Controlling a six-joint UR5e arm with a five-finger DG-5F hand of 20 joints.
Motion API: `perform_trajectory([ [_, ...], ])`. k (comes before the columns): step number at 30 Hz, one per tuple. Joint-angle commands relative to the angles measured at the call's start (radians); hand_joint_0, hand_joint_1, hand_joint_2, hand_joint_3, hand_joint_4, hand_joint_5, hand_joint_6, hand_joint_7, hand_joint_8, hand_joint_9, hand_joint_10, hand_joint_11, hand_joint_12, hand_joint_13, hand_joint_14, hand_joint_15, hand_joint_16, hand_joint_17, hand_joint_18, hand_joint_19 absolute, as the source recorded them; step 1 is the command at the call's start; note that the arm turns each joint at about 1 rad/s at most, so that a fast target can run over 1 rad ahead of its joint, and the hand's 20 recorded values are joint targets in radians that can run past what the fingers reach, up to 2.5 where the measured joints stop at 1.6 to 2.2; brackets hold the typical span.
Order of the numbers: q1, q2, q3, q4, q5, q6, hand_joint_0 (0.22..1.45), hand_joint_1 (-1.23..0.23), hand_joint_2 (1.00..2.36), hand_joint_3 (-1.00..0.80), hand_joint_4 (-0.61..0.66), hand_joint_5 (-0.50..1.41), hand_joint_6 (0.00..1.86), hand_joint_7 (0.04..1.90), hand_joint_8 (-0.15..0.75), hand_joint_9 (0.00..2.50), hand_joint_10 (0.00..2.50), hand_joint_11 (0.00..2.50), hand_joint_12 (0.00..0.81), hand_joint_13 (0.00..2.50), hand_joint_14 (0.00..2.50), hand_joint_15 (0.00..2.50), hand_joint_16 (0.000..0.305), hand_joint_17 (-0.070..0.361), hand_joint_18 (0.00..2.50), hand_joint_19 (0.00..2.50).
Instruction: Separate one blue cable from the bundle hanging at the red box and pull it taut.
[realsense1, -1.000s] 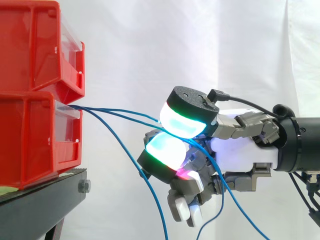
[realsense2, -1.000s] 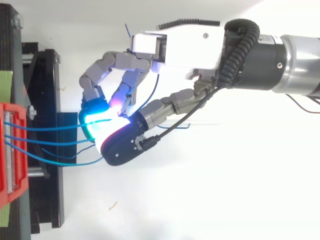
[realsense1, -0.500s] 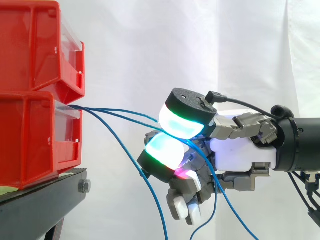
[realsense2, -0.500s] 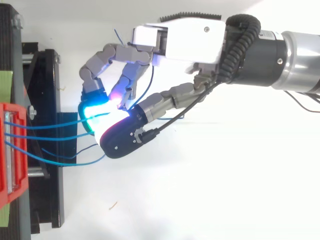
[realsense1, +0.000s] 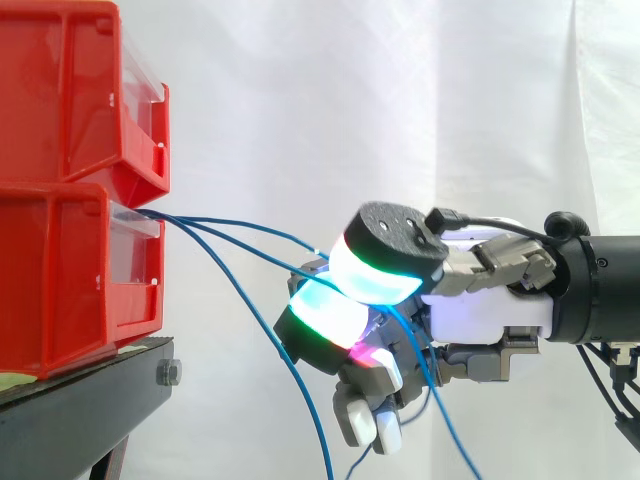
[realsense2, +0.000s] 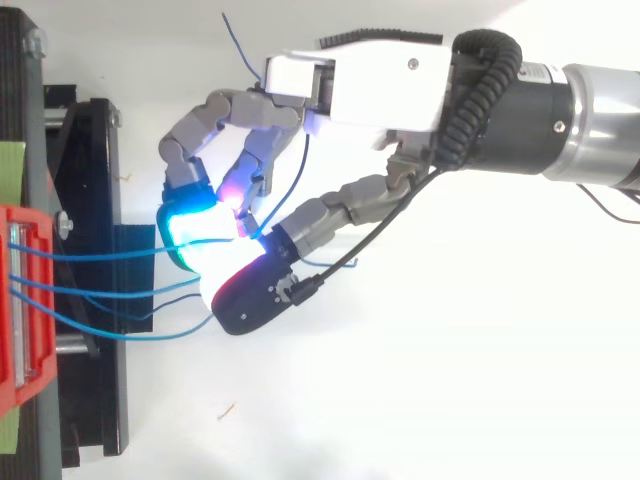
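Note:
Three thin blue cables leave the front of the lower red bin (realsense1: 70, 280) and run right toward my hand (realsense1: 480, 305). In the top view one blue cable (realsense2: 110, 253) runs nearly straight into the pinch between a cyan-glowing fingertip (realsense2: 195, 225) and the thumb. The other two cables (realsense2: 100, 292) sag and pass beside the thumb's pad (realsense2: 255, 295). From the side, one cable (realsense1: 250, 312) droops steeply downward below the hand. The hand (realsense2: 350, 85) is curled, with its pads pressed together a short way right of the bin.
A second red bin (realsense1: 70, 90) is stacked on the lower one. Both rest on a black stand (realsense1: 90, 400) at the left. A white curtain hangs behind. Loose cable ends dangle under the hand (realsense1: 440, 440).
The hand has stayed at the same height and its thumb has shifted. The two lower cables now lie apart from the pinched one, which looks straighter than before.

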Motion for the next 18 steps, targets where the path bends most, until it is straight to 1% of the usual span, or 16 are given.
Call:
perform_trajectory([
  [1, 0.001, 0.000, 0.000, 0.000, 0.008, -0.002, 0.66, -0.97, 1.00, -0.50, 0.01, -0.15, 0.92, 1.16, 0.310, 1.06, 0.02, 1.13, 0.355, 0.97, 0.02, 0.67, 0.049, 0.111, 0.91, 0.71],
  [9, 0.004, 0.000, -0.002, 0.000, 0.008, -0.002, 0.63, -1.01, 1.00, -0.50, 0.01, -0.15, 0.92, 1.16, 0.304, 1.02, 0.03, 1.11, 0.351, 0.93, 0.03, 0.67, 0.049, 0.111, 0.88, 0.69],
  [11, 0.004, 0.000, -0.002, 0.000, 0.008, -0.002, 0.57, -0.99, 1.00, -0.50, 0.02, -0.15, 0.92, 1.14, 0.306, 1.02, 0.02, 1.11, 0.355, 0.93, 0.02, 0.67, 0.050, 0.113, 0.88, 0.71],
  [13, 0.004, 0.000, -0.002, 0.000, 0.008, -0.002, 0.55, -0.98, 1.00, -0.50, 0.03, -0.15, 0.92, 1.12, 0.308, 1.02, 0.02, 1.11, 0.363, 0.93, 0.03, 0.67, 0.051, 0.115, 0.88, 0.71],
  [14, 0.004, 0.000, -0.002, 0.000, 0.008, -0.002, 0.52, -0.95, 1.00, -0.50, 0.04, -0.15, 0.92, 1.10, 0.320, 1.04, 0.02, 1.11, 0.374, 0.94, 0.03, 0.68, 0.053, 0.119, 0.89, 0.72],
  [16, 0.006, 0.000, -0.002, 0.000, 0.008, -0.002, 0.50, -0.91, 1.00, -0.50, 0.05, -0.15, 0.91, 1.07, 0.325, 1.04, 0.02, 1.11, 0.377, 0.95, 0.02, 0.68, 0.054, 0.123, 0.89, 0.71],
  [18, 0.008, 0.000, -0.002, 0.000, 0.008, -0.002, 0.50, -0.81, 1.00, -0.50, 0.05, -0.15, 0.90, 1.05, 0.325, 1.05, 0.02, 1.10, 0.379, 0.95, 0.02, 0.67, 0.055, 0.123, 0.89, 0.73],
])
